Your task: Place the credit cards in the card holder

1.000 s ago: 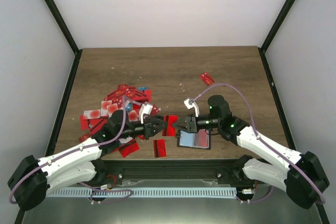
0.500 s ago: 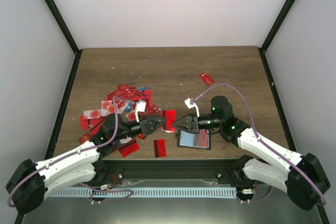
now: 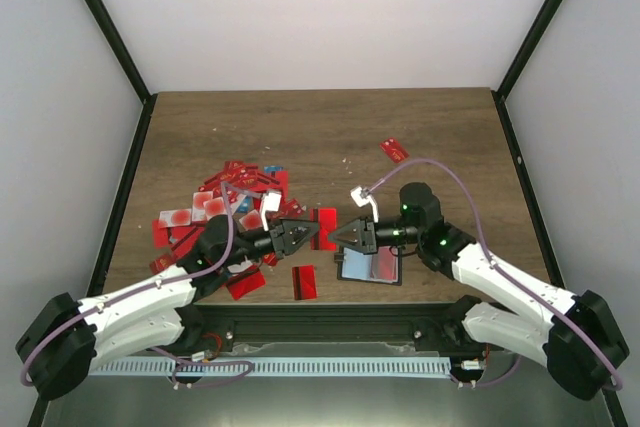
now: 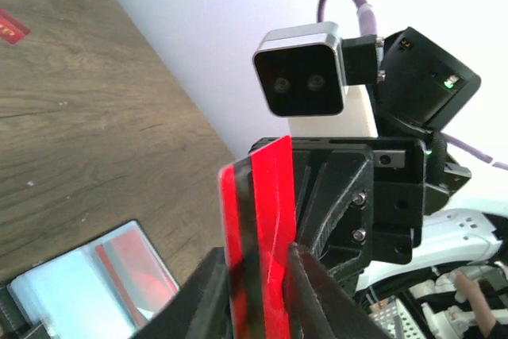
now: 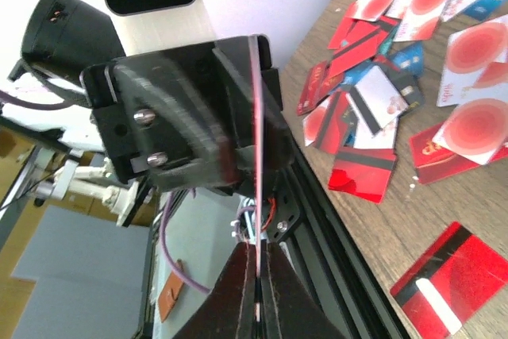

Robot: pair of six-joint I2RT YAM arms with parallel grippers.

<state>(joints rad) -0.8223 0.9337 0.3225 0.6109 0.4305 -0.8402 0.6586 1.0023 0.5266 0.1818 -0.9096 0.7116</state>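
Wood-grain surface (image 3: 420,127), white walls, black frame posts all round, and at centre frame the two claws meet nose to nose! Between them stands a red card (image 3: 323,228): the left claw (image 3: 303,235) is letting it go, fingers parting, and the right claw (image 3: 347,235) is clamped tight on it. Only the right wrist view shows it edge-on, a thin line; the left wrist view gives its red face and dark stripe. Lower centre, just below the right claw, the card holder (image 3: 371,265) lies open and flat. Left of centre sprawl the credit cards (image 3: 228,203); a lone card (image 3: 394,150) sits upper right.
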